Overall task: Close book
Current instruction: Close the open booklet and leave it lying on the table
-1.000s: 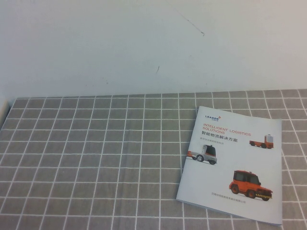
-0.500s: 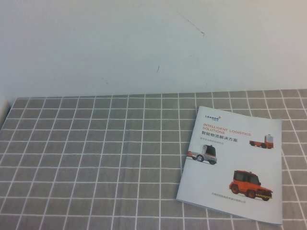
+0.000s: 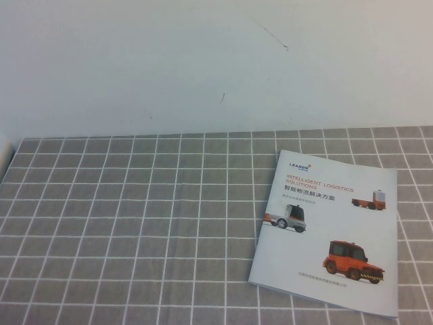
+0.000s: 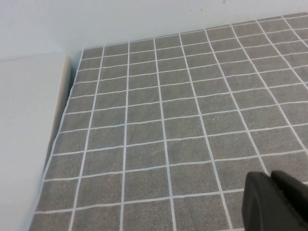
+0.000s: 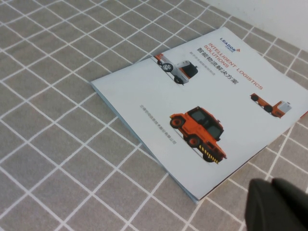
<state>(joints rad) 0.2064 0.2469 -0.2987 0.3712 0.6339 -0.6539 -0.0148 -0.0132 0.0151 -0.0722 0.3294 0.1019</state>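
I have two tools here, and neither appears in the high view; each shows only in its own wrist camera. My right gripper (image 5: 271,184) hangs over the grey cloth with white grid lines (image 5: 57,144), its two dark fingers drawn together with only a thin seam between them and nothing held. Just ahead of it lies the thin white book with orange and grey vehicles printed on its cover (image 5: 207,103). The book is flat on the cloth, closed, front cover up. Its nearest edge runs close past my right fingertips but does not touch them, and only a narrow strip of gridded cloth lies between. In the high view the book (image 3: 328,233) sits on the right part of the cloth (image 3: 135,223), turned slightly askew to the grid, well short of the plain white wall (image 3: 203,68) behind. That wall carries two small dark scratches (image 3: 284,47).

My left gripper (image 4: 271,178) hangs over the cloth (image 4: 159,120) well away from the book, which its camera does not show. Its fingers are also pressed together and hold nothing. Ahead of it there are only grey squares running up to the wall (image 4: 144,19). Off to one side, along the cloth's edge, lies a pale white slab (image 4: 29,125), well apart from my left fingertips.
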